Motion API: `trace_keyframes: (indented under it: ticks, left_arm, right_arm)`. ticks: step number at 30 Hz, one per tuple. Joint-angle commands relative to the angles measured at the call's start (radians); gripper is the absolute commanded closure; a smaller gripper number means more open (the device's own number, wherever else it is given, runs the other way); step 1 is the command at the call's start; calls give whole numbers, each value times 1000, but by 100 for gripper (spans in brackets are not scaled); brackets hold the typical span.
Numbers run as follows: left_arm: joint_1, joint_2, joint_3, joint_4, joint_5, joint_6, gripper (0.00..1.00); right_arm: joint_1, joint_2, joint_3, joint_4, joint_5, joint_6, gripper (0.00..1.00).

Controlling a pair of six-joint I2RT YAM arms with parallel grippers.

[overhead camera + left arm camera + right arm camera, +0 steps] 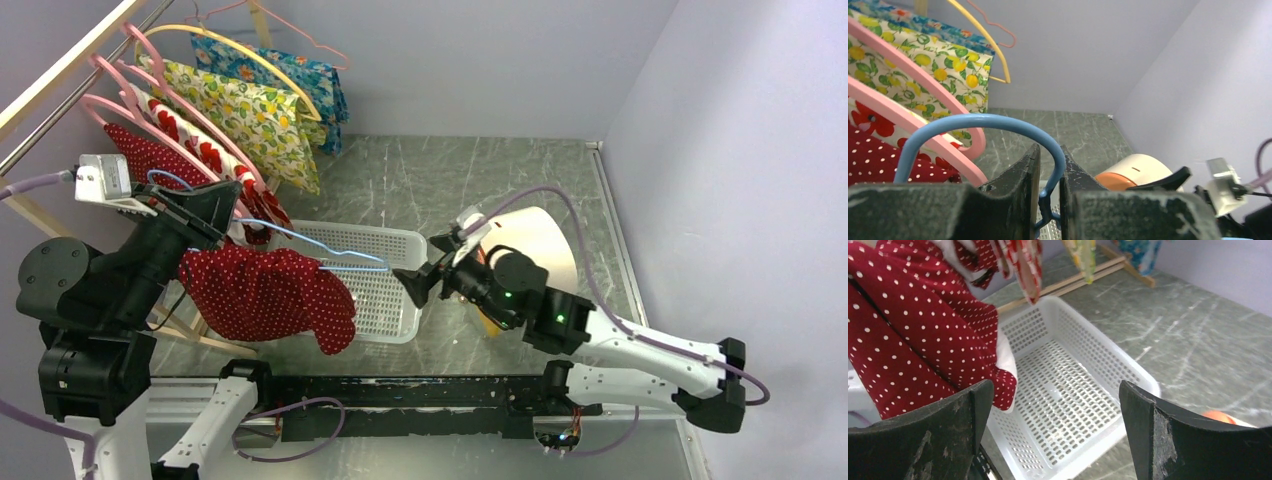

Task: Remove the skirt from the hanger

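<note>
Left jaws clamped on blue hanger, skirt seemingly draped below them, right jaws open nearby

One basket, one blue hanger

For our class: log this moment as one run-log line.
left gripper: shut on blue hanger | red dotted skirt: hanging from hanger | right gripper: open, facing skirt, by white basket

Ahead of my right gripper, fingers spread, the white basket lies open; the dotted skirt crowds its left finger, bare table to its right. Pink hangers press left of my left gripper, pinched on the blue hanger.
</note>
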Motion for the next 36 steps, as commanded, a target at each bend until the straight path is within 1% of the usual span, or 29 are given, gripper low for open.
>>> trace_keyframes:
  ticks: [1,5,7,9,11,14,20,25,27,30,31,34,36]
  left_arm:
    - [7,5,57,101,92,16,93]
    - [8,-4,45,135,109,5,93]
    - [7,-6,36,146,114,0,93]
    - [7,-1,40,144,122,-1,93]
    - [7,5,48,136,124,0,93]
    - [7,8,52,126,122,-5,93]
    - [7,1,18,150,161,-21,93]
    - [8,-3,-7,172,184,-42,93]
    - [7,-7,-20,183,194,-51,93]
    - [7,-12,-36,191,211,-54,93]
    - [8,-12,-38,186,217,-50,93]
    - [7,-7,-31,163,238,-23,93]
    - [7,-3,-26,144,253,-5,93]
  right_arm:
    - [-18,73,22,128,-240,-26,0]
    - [-23,136,-33,308,-474,51,0]
    - [-23,183,-41,383,-524,87,0]
    - [-24,228,-38,413,-517,105,2]
    - [-24,266,-20,415,-510,109,10]
    - [-25,317,0,413,-544,119,17]
    - [-25,365,-19,519,-575,161,19]
    - [-24,425,11,585,-577,193,21]
    - [-24,450,30,614,-601,199,21]
    - [-24,483,64,628,-606,196,22]
    - [-24,488,71,633,-587,196,23]
    - [-25,498,94,646,-550,199,32]
    - [-26,508,115,657,-559,192,32]
